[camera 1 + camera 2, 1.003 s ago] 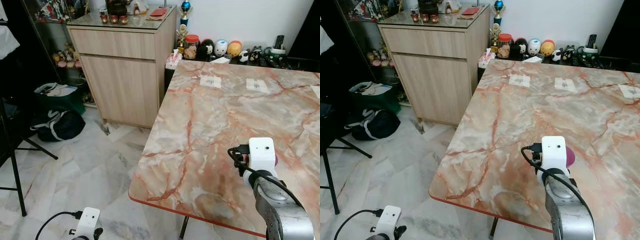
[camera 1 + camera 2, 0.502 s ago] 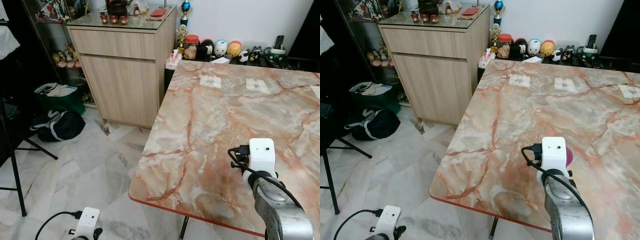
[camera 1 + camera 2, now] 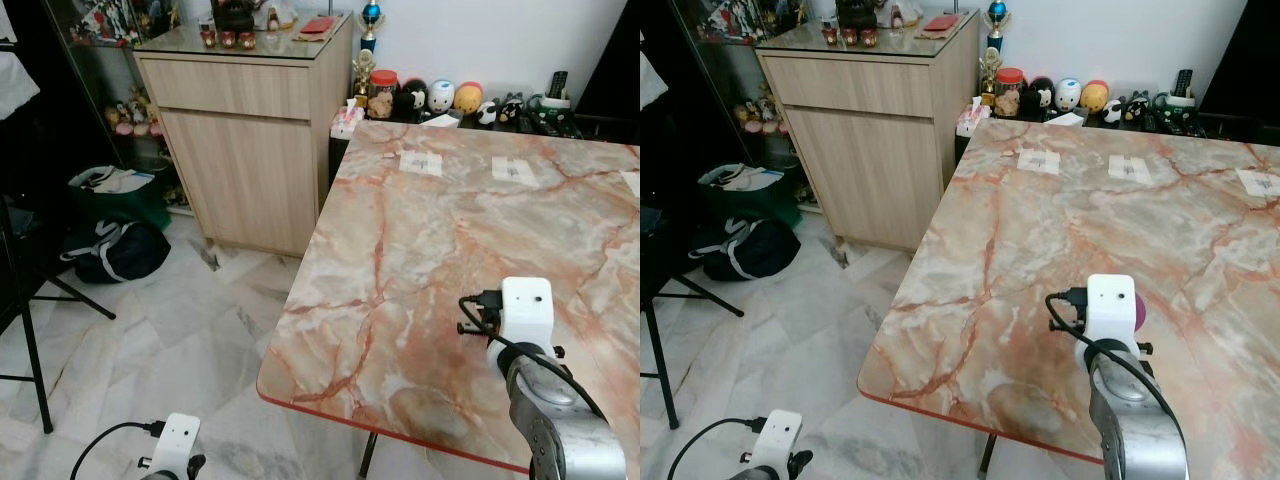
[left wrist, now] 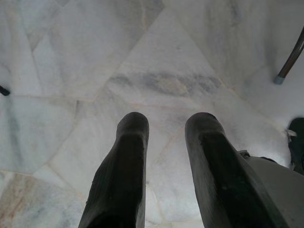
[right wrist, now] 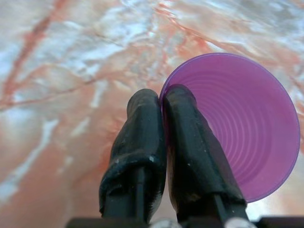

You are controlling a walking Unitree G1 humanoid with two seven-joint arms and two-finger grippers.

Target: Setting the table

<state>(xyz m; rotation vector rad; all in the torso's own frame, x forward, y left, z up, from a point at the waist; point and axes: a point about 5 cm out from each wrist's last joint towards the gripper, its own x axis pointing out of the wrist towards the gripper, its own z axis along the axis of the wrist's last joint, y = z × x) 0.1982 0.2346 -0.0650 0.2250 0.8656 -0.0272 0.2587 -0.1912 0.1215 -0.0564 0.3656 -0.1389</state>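
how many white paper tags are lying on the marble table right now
3, all along the table's far side: one tag nearest the cabinet, one mid-table, one at the right edge of view. More may lie beyond the frame.

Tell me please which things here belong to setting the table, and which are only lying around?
Belonging to the job:
- round purple plastic cup, its rim pinched by the right end effector
- pink-veined marble table

Lying about:
- light wooden cabinet
- dark duffel bag on the floor
- row of small round figurines
- left end effector, idle over the floor, open
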